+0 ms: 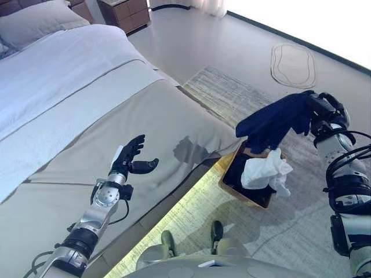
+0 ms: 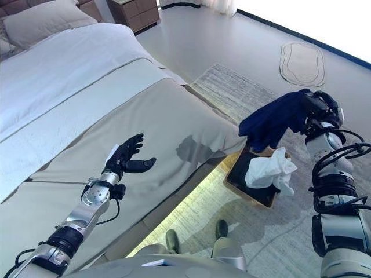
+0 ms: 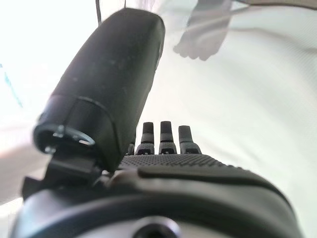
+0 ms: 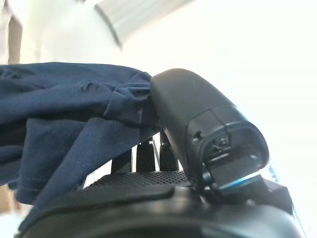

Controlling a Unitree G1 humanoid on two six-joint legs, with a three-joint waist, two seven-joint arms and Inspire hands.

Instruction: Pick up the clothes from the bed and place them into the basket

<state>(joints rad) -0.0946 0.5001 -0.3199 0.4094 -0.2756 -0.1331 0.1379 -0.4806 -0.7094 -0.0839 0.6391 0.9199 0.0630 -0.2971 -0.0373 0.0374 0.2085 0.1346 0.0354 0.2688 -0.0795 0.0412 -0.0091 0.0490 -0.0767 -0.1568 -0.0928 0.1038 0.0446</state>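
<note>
Navy garment pinched in right hand.

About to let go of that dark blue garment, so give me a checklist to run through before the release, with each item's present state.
1. Right hand has the navy garment pinched: ok, the right wrist view shows thumb and fingers closed on the cloth.
2. Garment over the basket: ok, though its hanging end is above the basket's far edge, so part may drape over the rim.
3. Room in the basket: ok, a white garment lies on dark cloth inside, partly spilling over the rim.
4. Garment clear of the bed: ok.
5. Left hand out of the way: ok, open above the bed cover, holding nothing.
6. More clothes left on the bed: cannot tell, none shows in the part in view.
</note>
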